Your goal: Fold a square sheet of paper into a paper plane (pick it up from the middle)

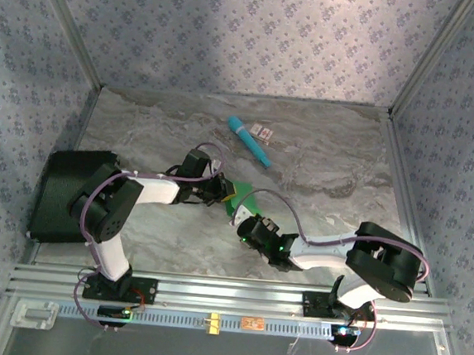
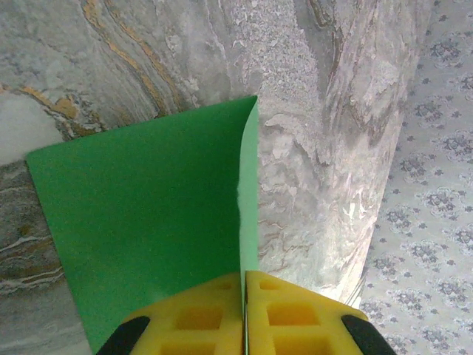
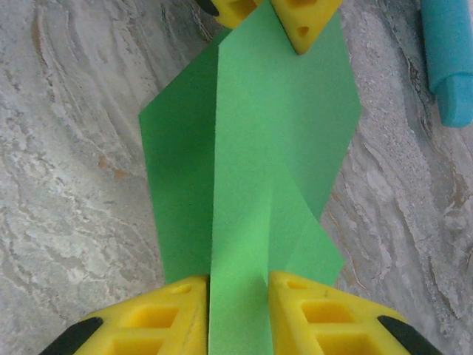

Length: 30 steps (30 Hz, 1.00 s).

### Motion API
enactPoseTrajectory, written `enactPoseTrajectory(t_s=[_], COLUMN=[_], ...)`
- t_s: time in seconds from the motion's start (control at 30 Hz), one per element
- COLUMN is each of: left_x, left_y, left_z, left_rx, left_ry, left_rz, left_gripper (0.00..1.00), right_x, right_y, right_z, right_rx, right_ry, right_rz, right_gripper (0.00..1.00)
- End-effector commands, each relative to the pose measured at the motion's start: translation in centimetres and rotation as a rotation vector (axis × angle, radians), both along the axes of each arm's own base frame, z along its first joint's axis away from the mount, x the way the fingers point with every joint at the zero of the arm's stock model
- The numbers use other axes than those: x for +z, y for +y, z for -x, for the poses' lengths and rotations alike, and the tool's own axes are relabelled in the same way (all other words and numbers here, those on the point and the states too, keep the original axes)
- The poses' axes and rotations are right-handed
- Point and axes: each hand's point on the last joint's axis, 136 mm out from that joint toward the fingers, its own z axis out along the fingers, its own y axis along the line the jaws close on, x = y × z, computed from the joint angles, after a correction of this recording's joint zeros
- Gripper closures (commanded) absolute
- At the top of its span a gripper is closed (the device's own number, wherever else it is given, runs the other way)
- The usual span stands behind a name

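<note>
Left tool (image 2: 244, 279): clenched on an edge of the square sheet of paper (image 2: 148, 222); arm stretched low over the surface (image 1: 329, 169).
Right tool (image 3: 239, 285): fingers astride a creased green strip at mid-surface; whether it grips cannot be told.
Cards (image 1: 262, 131): print too small to read.

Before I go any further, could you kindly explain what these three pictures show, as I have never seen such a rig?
This is a robot with two arms bolted at the near edge of a marble-patterned table. One picture looks down from above; the other two come from cameras on each wrist. A green sheet of paper, partly folded, is between the arms. The left fingers are shut on one edge; the right fingers stand either side of the other end, though I cannot tell if they grip. A teal stick lies further back.
</note>
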Motion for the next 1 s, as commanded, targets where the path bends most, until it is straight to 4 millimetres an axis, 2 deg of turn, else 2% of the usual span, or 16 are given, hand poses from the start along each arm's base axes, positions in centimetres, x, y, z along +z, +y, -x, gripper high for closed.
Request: enactPoseTrajectory(t_s=[0.0, 0.33, 0.57, 0.8, 0.97], left_x=[2.42, 2.40, 2.47, 2.52, 2.52], left_y=[-0.63, -0.61, -0.67, -0.58, -0.27], left_z=[-0.69, -0.76, -0.77, -0.84, -0.87], left_rx=[0.003, 0.005, 0.001, 0.007, 0.019], left_ry=[-0.051, -0.051, -0.051, -0.050, -0.051], left_rz=[0.035, 0.033, 0.034, 0.032, 0.021], left_gripper=[0.91, 0.91, 0.91, 0.89, 0.82], right_x=[-0.20, -0.35, -0.27, -0.35, -0.42], right_y=[-0.50, -0.58, -0.61, -0.42, -0.51], right_z=[-0.45, -0.76, -0.80, -0.73, -0.75], right_rx=[-0.049, -0.066, -0.072, -0.070, -0.078], right_ry=[0.003, 0.004, 0.013, 0.032, 0.045], right_rz=[-0.004, -0.011, -0.033, -0.059, -0.078], right_gripper=[0.71, 0.70, 0.81, 0.85, 0.89])
